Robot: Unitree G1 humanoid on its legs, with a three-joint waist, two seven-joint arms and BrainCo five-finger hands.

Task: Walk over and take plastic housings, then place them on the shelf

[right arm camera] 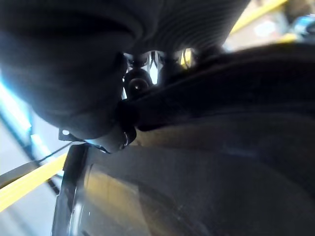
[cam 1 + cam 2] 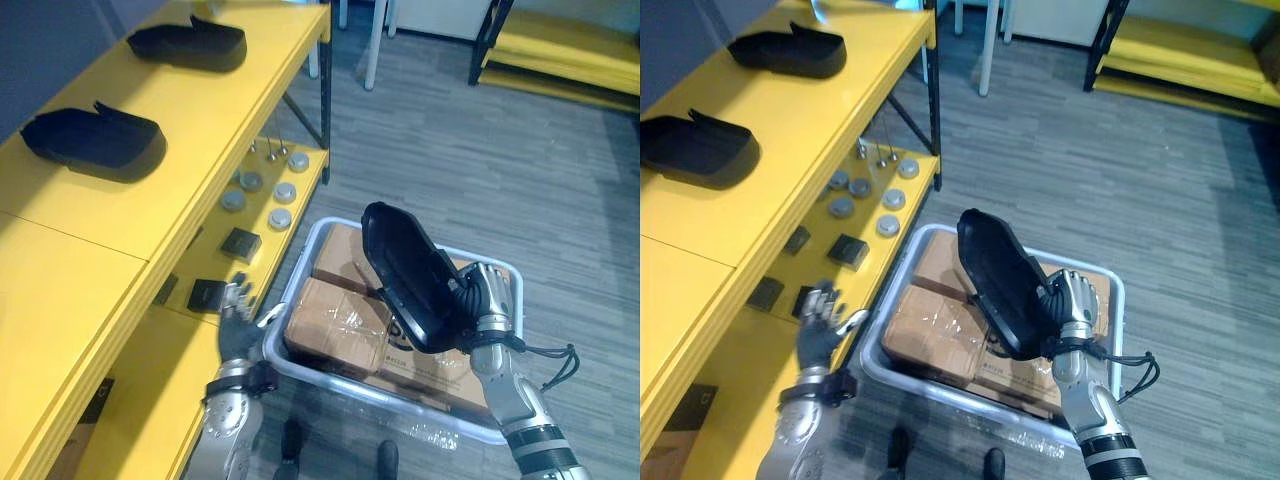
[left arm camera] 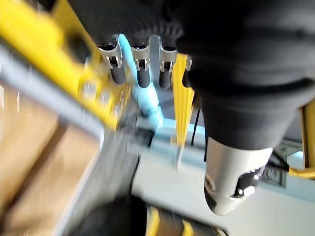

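Observation:
My right hand [image 2: 488, 300] is shut on a black plastic housing [image 2: 405, 272], holding it tilted above the grey bin [image 2: 300, 362]. The same housing [image 1: 236, 98] fills the space past the fingers in the right wrist view. Two more black housings lie on the yellow shelf top, one nearer [image 2: 95, 142] and one farther back [image 2: 190, 44]. My left hand [image 2: 234, 312] hangs open with straight fingers [image 3: 142, 69] beside the bin's left rim, next to the lower shelf, holding nothing.
The bin holds wrapped cardboard boxes [image 2: 335, 325]. The lower yellow shelf [image 2: 300, 195] carries several round grey discs [image 2: 280, 218] and small black blocks [image 2: 240, 243]. Another yellow rack [image 2: 570, 50] stands at the far right across grey floor. A white post [image 2: 375, 45] stands behind the shelf end.

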